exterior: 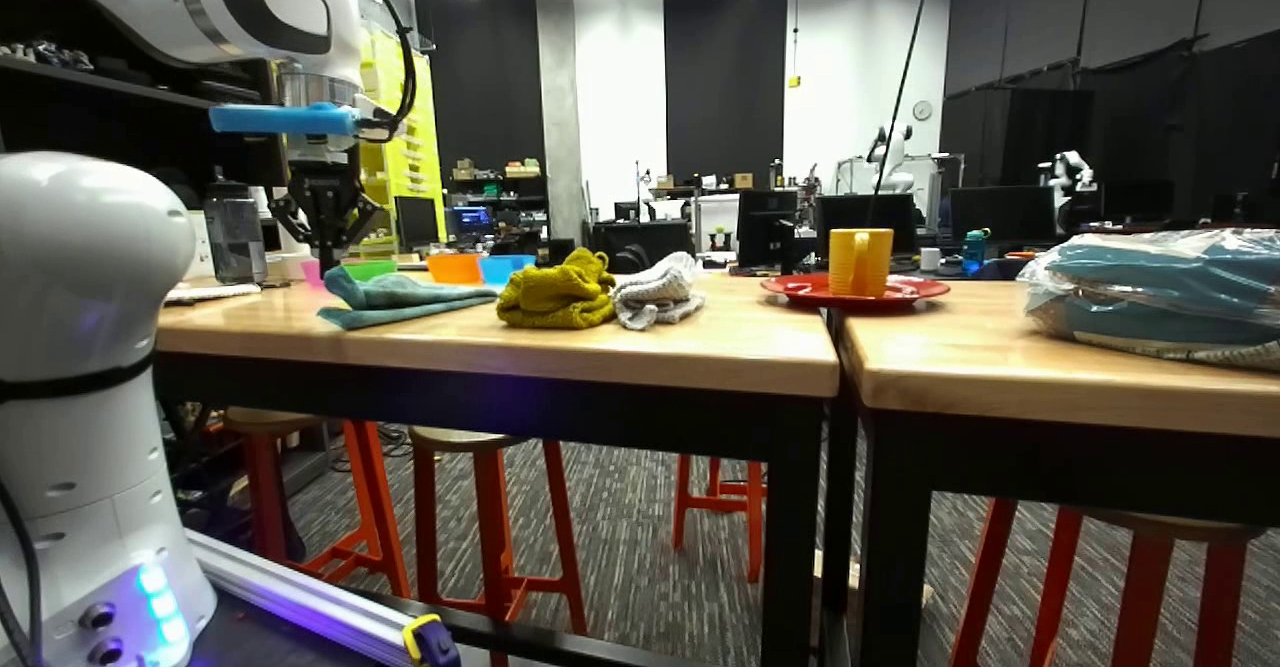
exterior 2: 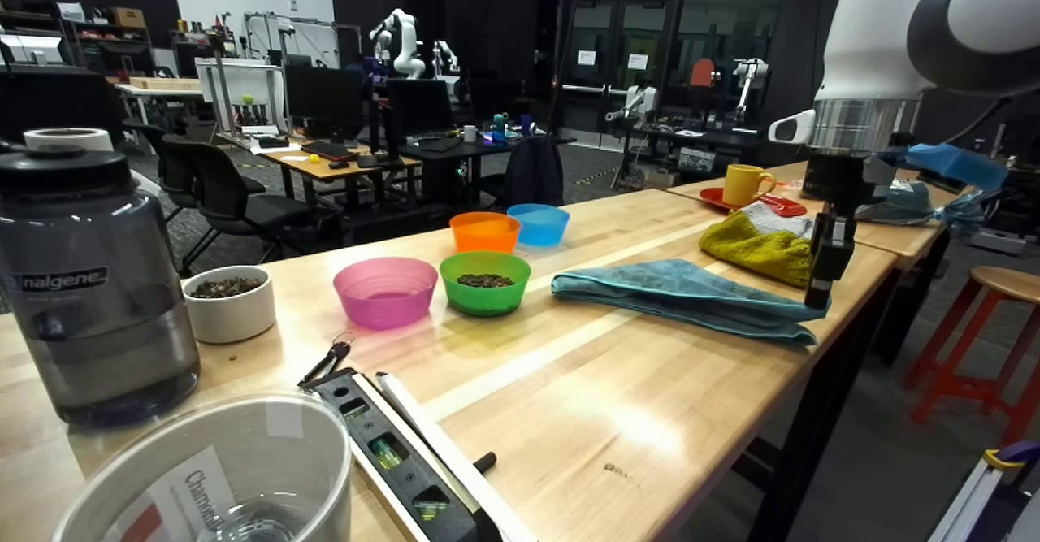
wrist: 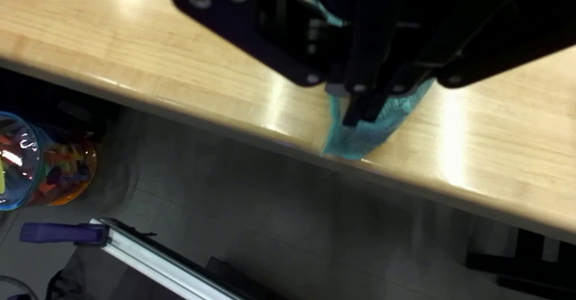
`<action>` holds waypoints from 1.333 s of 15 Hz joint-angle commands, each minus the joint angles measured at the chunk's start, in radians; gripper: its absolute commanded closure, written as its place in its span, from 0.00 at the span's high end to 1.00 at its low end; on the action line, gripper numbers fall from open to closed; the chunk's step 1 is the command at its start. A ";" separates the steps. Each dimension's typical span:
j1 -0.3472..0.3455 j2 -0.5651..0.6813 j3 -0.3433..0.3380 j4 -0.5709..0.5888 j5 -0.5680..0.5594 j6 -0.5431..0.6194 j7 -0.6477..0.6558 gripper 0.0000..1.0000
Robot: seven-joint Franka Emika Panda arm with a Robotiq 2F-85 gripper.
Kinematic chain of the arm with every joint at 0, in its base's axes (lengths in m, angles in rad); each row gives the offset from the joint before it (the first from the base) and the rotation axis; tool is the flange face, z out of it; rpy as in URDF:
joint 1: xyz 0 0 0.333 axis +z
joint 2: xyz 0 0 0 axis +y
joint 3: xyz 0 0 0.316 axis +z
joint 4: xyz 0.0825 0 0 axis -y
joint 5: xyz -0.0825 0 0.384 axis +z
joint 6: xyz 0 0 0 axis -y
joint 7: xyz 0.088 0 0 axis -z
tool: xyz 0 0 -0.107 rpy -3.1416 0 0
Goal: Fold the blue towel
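A black two-fingered pincer (exterior 2: 817,294) is clenched on the thin, soft teal-blue towel (exterior 2: 678,292), gripping its end near the edge of a pale wooden bench (exterior 2: 585,388). The towel lies folded over on the bench, its layers apart at the gripped end: the upper one rises to the pincer, the lower one rests on the wood. In the wrist view, that end of the towel reaches the bench's rounded edge. In both exterior views, a crumpled yellow-green knitted rag (exterior: 560,292) sits near the towel, with a whitish cloth (exterior: 658,292) against it. Beyond them, a yellow mug (exterior: 860,265) stands upright on a round red plate (exterior: 795,287). In an exterior view, a translucent pink bowl (exterior 2: 386,297), a green bowl (exterior 2: 487,303) holding dark pellets (exterior 2: 485,280), an orange bowl (exterior 2: 485,235) and a light-blue bowl (exterior 2: 539,227) stand near the towel's opposite end.
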 commanded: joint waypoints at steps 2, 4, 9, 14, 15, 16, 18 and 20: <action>-0.008 -0.058 -0.005 0.002 -0.025 -0.069 0.016 0.00; -0.001 -0.062 -0.003 0.002 -0.015 -0.080 0.021 0.00; 0.005 -0.069 0.002 0.002 -0.007 -0.092 0.035 0.44; -0.012 -0.104 -0.008 -0.001 0.004 -0.083 0.081 0.78; -0.015 -0.111 -0.014 -0.001 0.017 -0.089 0.095 0.84; -0.018 -0.118 -0.022 -0.001 0.031 -0.095 0.106 0.91; -0.030 -0.119 -0.038 0.000 0.069 -0.107 0.140 0.99; -0.046 -0.111 -0.046 0.002 0.108 -0.105 0.180 1.00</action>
